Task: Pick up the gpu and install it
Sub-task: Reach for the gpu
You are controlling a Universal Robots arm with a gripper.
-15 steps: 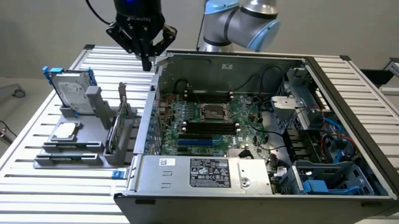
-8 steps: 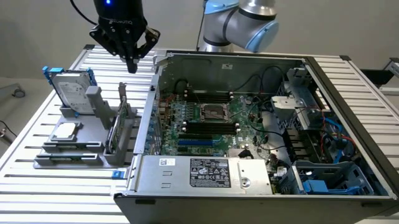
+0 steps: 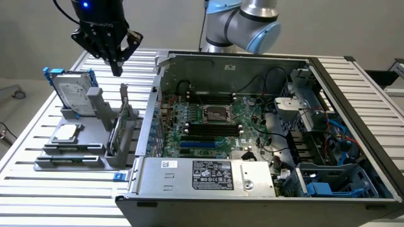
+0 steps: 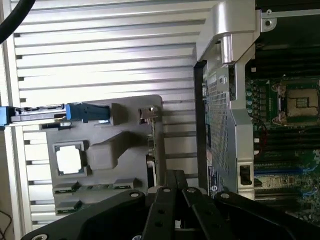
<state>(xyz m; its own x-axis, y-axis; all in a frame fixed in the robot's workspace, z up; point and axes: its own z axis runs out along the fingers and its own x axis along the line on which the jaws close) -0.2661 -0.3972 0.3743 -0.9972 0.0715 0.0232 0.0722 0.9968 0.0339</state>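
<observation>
One pincer (image 3: 117, 71) over gpu (image 3: 123, 118), hard drive (image 3: 73, 92) beside

The desk (image 3: 38, 182) is silver, striped with long parallel ribs. The holder (image 3: 94, 106) is plain mid grey. The hard drive (image 3: 71, 92) is silver with a white label and a bright blue frame. The gpu (image 3: 120, 127) shows a green board edge and a silver end bracket. The chip (image 3: 66, 133) is pale silver. The jaws are black. The arm (image 3: 252, 23) is silver with pale blue caps. The computer case (image 3: 353, 94) is grey. Its main board (image 3: 246, 118) is green, with black slots and blue slots (image 3: 198, 143). The label (image 3: 213, 175) is black with white print. The drive cage (image 3: 334, 184) is dark grey with a blue latch.
</observation>
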